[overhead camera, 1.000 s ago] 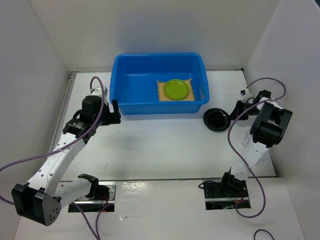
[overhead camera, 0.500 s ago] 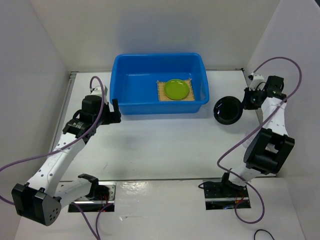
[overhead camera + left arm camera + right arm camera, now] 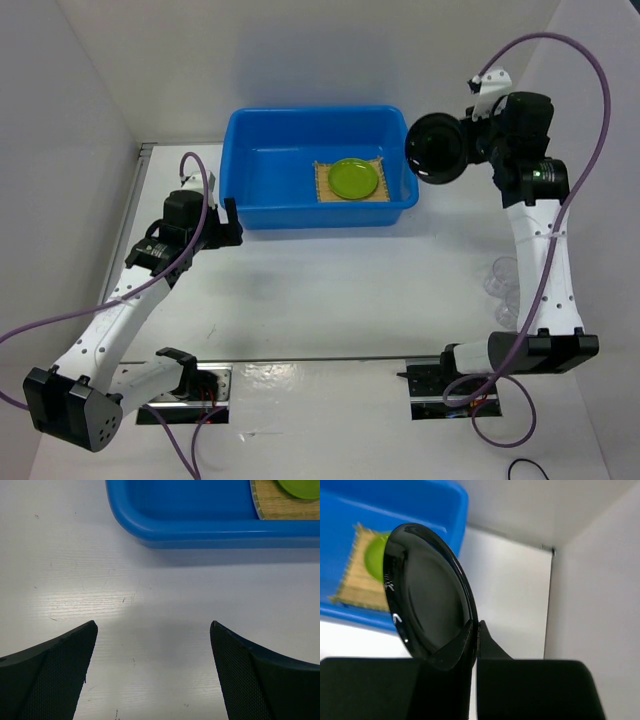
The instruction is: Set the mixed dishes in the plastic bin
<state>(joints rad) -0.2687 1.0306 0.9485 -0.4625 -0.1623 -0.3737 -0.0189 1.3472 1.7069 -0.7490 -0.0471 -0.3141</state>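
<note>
The blue plastic bin [image 3: 250, 205] stands at the back middle of the table. The bamboo mat [image 3: 325, 190] lies inside it with the lime-green plate [image 3: 354, 178] on top. My right gripper [image 3: 466, 150] is shut on the rim of the black dish [image 3: 434, 148] and holds it on edge, high above the bin's right end; the wrist view shows the dish [image 3: 427, 595] clamped between the fingers [image 3: 476, 636]. My left gripper [image 3: 152, 627] is open and empty over bare table just in front of the bin's left front corner [image 3: 135, 527]. Clear cups [image 3: 505, 285] stand at the right.
White walls close in the table on the left, back and right. A purple cable loops high over the right arm [image 3: 535, 260]. The left arm [image 3: 130, 300] stretches along the table's left side.
My right gripper has lifted the black dish off the table and swung it up and left, from beside the bin to above its right end. The left arm has not moved.
</note>
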